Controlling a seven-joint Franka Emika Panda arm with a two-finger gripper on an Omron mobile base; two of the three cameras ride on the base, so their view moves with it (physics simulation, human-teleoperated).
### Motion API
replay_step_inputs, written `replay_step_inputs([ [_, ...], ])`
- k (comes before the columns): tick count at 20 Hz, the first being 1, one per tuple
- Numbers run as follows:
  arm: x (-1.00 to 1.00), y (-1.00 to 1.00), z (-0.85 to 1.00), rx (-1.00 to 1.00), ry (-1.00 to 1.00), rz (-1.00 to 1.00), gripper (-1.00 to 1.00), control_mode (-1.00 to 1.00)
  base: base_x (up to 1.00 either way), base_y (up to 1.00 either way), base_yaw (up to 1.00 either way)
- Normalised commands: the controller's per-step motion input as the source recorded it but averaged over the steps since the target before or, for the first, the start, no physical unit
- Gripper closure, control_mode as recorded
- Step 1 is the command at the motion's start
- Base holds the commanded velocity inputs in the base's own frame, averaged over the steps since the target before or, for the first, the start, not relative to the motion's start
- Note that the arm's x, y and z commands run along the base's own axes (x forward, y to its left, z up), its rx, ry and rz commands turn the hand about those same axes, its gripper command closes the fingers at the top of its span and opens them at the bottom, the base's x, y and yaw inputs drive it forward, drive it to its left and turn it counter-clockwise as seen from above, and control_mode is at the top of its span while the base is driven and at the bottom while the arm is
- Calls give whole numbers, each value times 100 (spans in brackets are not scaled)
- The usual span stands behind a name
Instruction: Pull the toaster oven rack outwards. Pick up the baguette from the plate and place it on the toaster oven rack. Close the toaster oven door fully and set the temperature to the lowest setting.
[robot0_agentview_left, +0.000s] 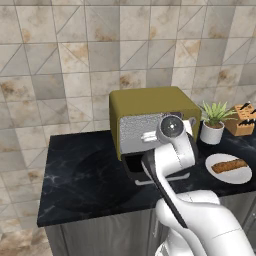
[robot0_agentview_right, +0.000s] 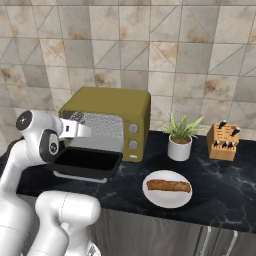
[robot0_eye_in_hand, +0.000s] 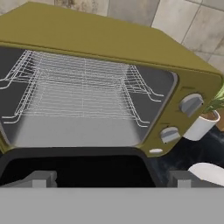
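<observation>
Tiled walls in beige and grey back a black marble counter (robot0_agentview_right: 210, 200), and everything on it can be placed from the oven (robot0_agentview_right: 107, 120), which stands against the wall. Its door (robot0_agentview_right: 87, 162) is folded down flat toward the robot, leaving the cavity open, which is what the first step needs. Inside, the rack (robot0_eye_in_hand: 76, 89) sits pushed well back on its side rails, so by the look of it the pull outwards is not yet done. To the oven's right and nearer the counter edge lies the plate (robot0_agentview_right: 167, 200) with the baguette (robot0_agentview_right: 169, 186) lengthwise on it, untouched and close enough for the later pick. Behind the plate, also right of the oven, stand a potted plant (robot0_agentview_right: 181, 140) and, further right, a knife block (robot0_agentview_right: 223, 141). Two grey knobs (robot0_agentview_right: 133, 136) sit one above the other on the oven's right front panel; which one sets temperature cannot be told.

The gripper (robot0_eye_in_hand: 111, 179) hangs just in front of the oven above the lowered door, aimed into the cavity, probably lined up to reach for the rack's front edge. Its fingers (robot0_eye_in_hand: 39, 179) stand spread wide, holding nothing and touching nothing.
</observation>
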Motion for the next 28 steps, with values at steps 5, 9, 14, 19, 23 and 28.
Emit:
replay_step_inputs([
  [5,27,0,-3,0,0,0,-100,-100,0,0,0],
  [9,29,0,0,0,0,0,-100,-100,0,0,0],
  [14,29,0,-11,0,0,0,-100,-100,0,0,0],
  [19,31,0,-22,0,0,-2,-100,-100,0,0,0],
  [23,28,0,-19,0,0,-2,-100,-100,0,0,0],
  [28,24,0,-13,2,0,-2,-100,-100,0,0,0],
])
